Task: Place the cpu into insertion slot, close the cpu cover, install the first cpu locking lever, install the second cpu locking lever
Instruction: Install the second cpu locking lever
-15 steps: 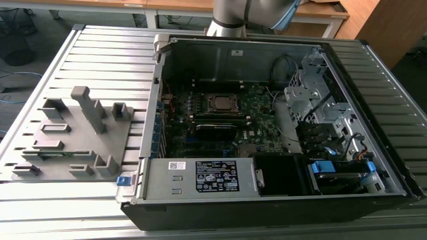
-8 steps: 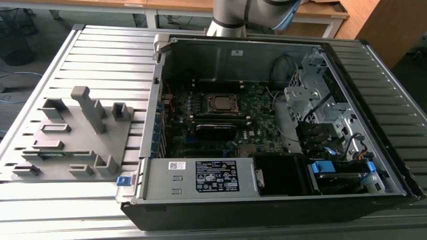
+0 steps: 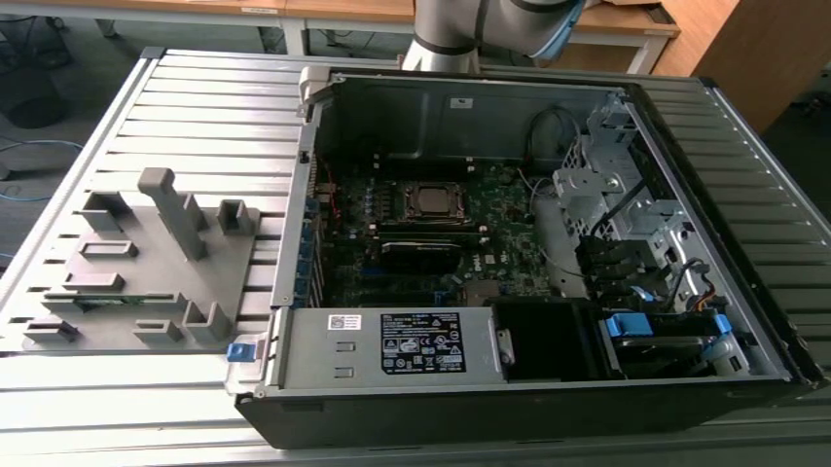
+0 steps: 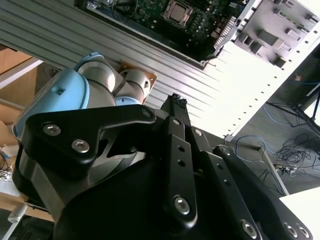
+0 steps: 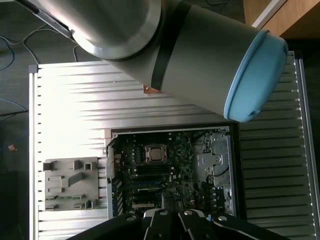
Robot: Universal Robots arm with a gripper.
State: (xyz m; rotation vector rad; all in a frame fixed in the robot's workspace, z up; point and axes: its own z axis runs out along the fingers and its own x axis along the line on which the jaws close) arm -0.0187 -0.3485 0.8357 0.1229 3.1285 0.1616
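The insertion slot (image 3: 433, 200) sits in the middle of the green-black board inside the open computer case (image 3: 311, 126). A silver metal frame lies flat around it, and a grey square that looks like the cpu (image 5: 156, 153) fills its window. I cannot make out the levers. In both wrist views my gripper (image 4: 175, 98) hangs high above the case, far from the slot (image 4: 177, 11). Its fingers (image 5: 155, 216) meet tip to tip and hold nothing.
A grey plastic fixture plate (image 3: 130, 263) with upright posts lies on the ribbed aluminium table (image 3: 195, 97), at the exterior view's left of the case. Drive cages and cables (image 3: 624, 224) crowd the case's other side. The arm's base (image 3: 454, 39) stands behind the case.
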